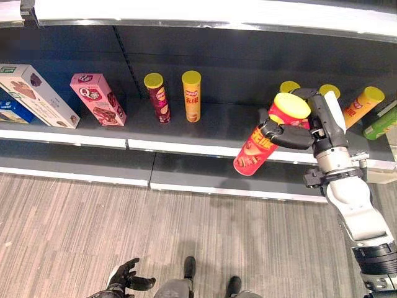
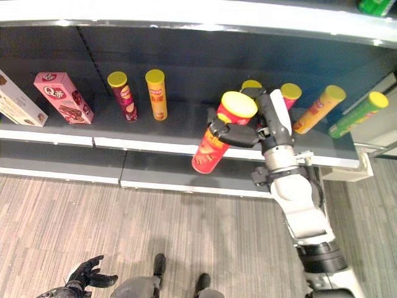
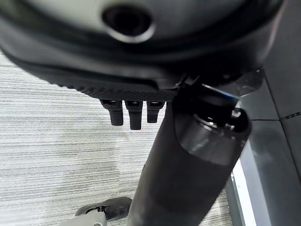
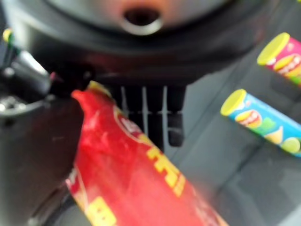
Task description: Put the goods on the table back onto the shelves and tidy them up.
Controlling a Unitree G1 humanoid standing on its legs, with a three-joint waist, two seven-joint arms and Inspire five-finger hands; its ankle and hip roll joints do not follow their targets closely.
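Observation:
My right hand (image 1: 298, 133) is shut on a red chip can (image 1: 254, 152) with a yellow lid, gripping it near the top. The can hangs tilted in front of the dark shelf (image 1: 186, 149), its base below the shelf's white front edge. In the right wrist view the red can (image 4: 136, 174) runs out past the fingers (image 4: 162, 117), thumb on the other side. At my side hangs my left hand (image 1: 127, 276), fingers relaxed and holding nothing; its fingers (image 3: 134, 113) show straight in the left wrist view.
On the shelf stand a maroon can (image 1: 157, 97) and an orange can (image 1: 191, 95), with a pink box (image 1: 97, 99) and a white box (image 1: 37, 94) further left. Behind and right of the held can are several more cans, among them an orange one (image 1: 361, 105) and a green one (image 2: 356, 113).

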